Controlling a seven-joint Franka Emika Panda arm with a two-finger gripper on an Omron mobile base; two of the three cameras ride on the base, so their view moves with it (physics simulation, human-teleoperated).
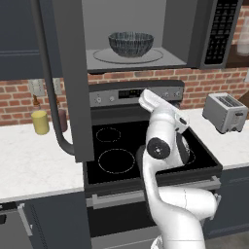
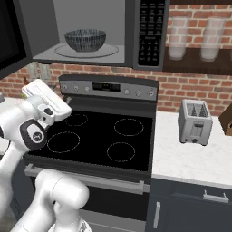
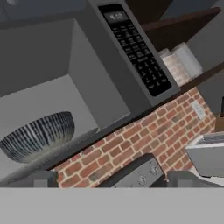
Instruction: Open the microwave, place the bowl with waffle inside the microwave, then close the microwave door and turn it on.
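Note:
The microwave [image 1: 181,29] hangs over the stove with its cavity showing. Its door [image 1: 73,73] stands swung wide to the left, the long bar handle [image 1: 48,87] facing out. On the glass turntable [image 2: 111,52] inside sits the streaked blue-grey bowl [image 1: 130,44] [image 2: 85,40] [image 3: 39,136]. The waffle is hidden below the bowl's rim. The button panel [image 3: 135,48] [image 2: 152,31] is on the right. My gripper [image 3: 114,179] is open and holds nothing; it is below and in front of the cavity and looks up at it, apart from the bowl.
The black stove [image 1: 121,146] lies under my folded arm. A toaster [image 1: 224,112] [image 2: 195,121] stands on the right counter. A yellow jar [image 1: 40,121] and a maroon jar [image 1: 62,119] stand on the left counter behind the door. Glass jars [image 2: 179,38] sit on a shelf.

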